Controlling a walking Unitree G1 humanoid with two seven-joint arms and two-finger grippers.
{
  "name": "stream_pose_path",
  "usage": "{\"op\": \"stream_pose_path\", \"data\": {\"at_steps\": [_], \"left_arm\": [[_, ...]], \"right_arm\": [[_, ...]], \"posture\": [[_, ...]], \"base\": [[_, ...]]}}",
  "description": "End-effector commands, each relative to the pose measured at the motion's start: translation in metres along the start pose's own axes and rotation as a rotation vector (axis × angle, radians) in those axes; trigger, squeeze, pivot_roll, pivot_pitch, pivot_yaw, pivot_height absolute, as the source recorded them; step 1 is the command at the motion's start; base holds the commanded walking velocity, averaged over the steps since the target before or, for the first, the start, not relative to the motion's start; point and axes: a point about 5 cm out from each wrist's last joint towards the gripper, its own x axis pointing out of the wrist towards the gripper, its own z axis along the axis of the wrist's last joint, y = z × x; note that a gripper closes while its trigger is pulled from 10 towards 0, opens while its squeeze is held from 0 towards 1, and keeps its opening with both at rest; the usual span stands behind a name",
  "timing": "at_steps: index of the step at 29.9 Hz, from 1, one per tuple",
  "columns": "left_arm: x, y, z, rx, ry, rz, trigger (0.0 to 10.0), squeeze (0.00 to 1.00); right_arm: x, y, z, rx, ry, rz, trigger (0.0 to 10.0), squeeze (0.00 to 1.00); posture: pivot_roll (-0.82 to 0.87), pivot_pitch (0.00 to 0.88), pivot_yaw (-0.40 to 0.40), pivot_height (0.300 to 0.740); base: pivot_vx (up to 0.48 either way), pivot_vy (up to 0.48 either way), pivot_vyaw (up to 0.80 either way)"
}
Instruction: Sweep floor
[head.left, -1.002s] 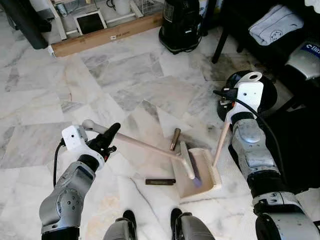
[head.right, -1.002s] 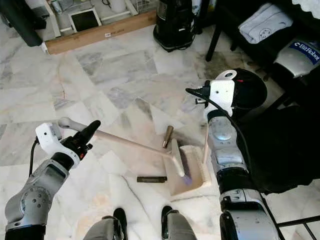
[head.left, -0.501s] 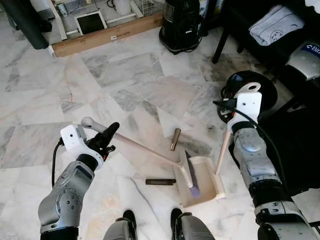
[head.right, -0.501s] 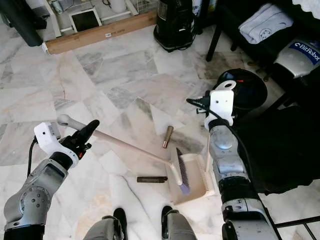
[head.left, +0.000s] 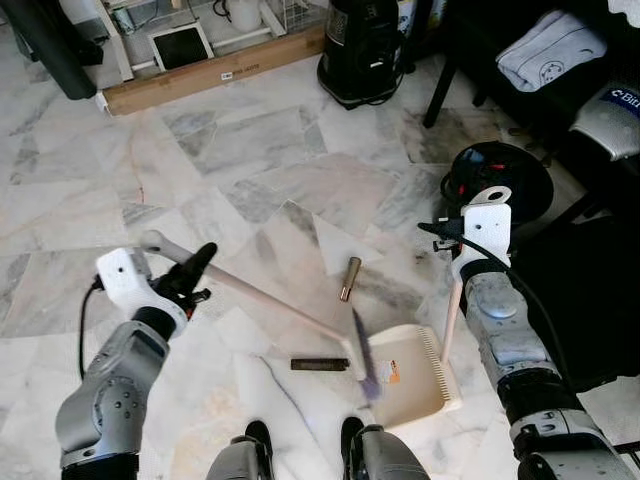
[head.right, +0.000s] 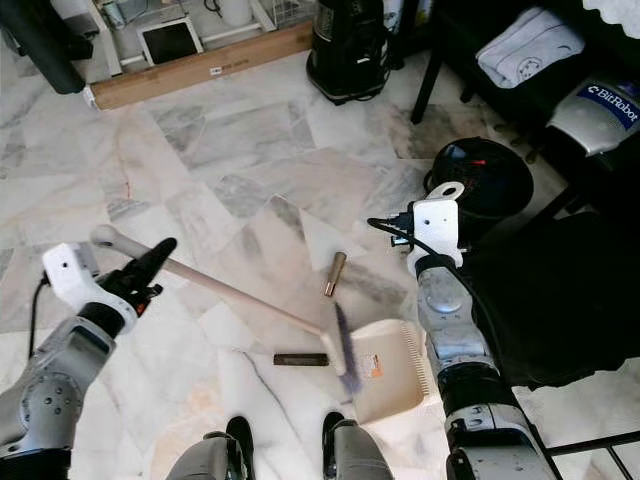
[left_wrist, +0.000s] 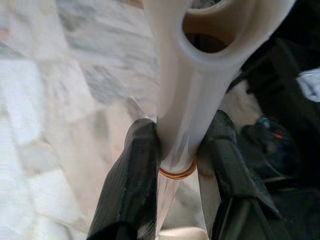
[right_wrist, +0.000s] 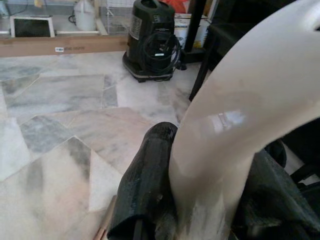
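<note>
Left eye view: broom (head.left: 270, 300), clamped in left jaws, is now pulled off dustpan (head.left: 415, 372), gripped by right jaws; two cylinders remain unswept.

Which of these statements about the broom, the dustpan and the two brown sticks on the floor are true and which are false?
1. The left gripper is shut on the broom handle. True.
2. The dustpan lies upside down. False: its open tray faces up.
3. Both brown sticks are in the dustpan. False: the upper stick and the lower stick lie on the floor.
4. The right gripper holds the dustpan handle. True.
</note>
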Motion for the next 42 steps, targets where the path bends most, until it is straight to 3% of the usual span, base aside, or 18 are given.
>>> {"op": "stream_pose_path", "data": {"at_steps": [1,10,16,18,19,20,23,29,34,39,42], "left_arm": [[-0.003,0.006,0.01,0.017,-0.054,0.028,10.0,0.0],[-0.009,0.03,0.038,0.237,-0.177,0.187,10.0,0.0],[-0.017,0.041,0.065,0.392,-0.321,0.286,10.0,0.0],[-0.016,0.041,0.066,0.431,-0.312,0.285,10.0,0.0],[-0.016,0.043,0.061,0.506,-0.266,0.255,10.0,0.0],[-0.016,0.043,0.061,0.506,-0.266,0.255,10.0,0.0],[-0.019,0.048,0.036,0.622,-0.153,0.199,10.0,0.0],[-0.021,0.048,0.006,0.655,-0.06,0.149,10.0,0.0],[-0.017,0.04,-0.011,0.619,0.029,0.052,10.0,0.0],[-0.01,0.032,-0.022,0.503,0.086,-0.03,10.0,0.0],[-0.008,0.03,-0.025,0.484,0.101,-0.045,10.0,0.0]], "right_arm": [[-0.011,0.008,-0.031,-0.023,0.136,0.032,10.0,0.0],[-0.019,0.026,-0.049,-0.005,0.223,0.09,10.0,0.0],[-0.022,0.034,-0.054,-0.007,0.249,0.123,10.0,0.0],[-0.022,0.034,-0.054,-0.007,0.25,0.126,10.0,0.0],[-0.022,0.035,-0.054,-0.005,0.25,0.126,10.0,0.0],[-0.022,0.035,-0.054,-0.005,0.25,0.126,10.0,0.0],[-0.021,0.035,-0.051,0.006,0.233,0.117,10.0,0.0],[-0.02,0.038,-0.047,0.009,0.218,0.117,10.0,0.0],[-0.019,0.041,-0.045,0.02,0.207,0.114,10.0,0.0],[-0.02,0.043,-0.045,0.029,0.206,0.106,10.0,0.0],[-0.019,0.043,-0.044,0.033,0.204,0.1,10.0,0.0]], "posture": [[-0.04,0.323,-0.001,0.74],[-0.04,0.324,0.0,0.74],[-0.05,0.323,-0.003,0.74],[-0.05,0.319,-0.01,0.74],[-0.06,0.316,-0.009,0.74],[-0.06,0.316,-0.009,0.74],[-0.11,0.304,-0.013,0.74],[-0.13,0.287,0.011,0.74],[-0.13,0.281,0.023,0.74],[-0.14,0.263,0.042,0.74],[-0.13,0.264,0.043,0.74]], "base": [[0.0,0.0,0.0],[0.0,0.0,0.0],[0.0,0.0,0.0],[0.0,0.0,0.0],[0.0,0.0,0.0],[0.0,0.0,0.0],[0.0,0.0,0.0],[0.0,0.0,0.0],[0.0,0.0,0.0],[0.0,0.0,0.0],[0.0,0.0,0.0]]}}
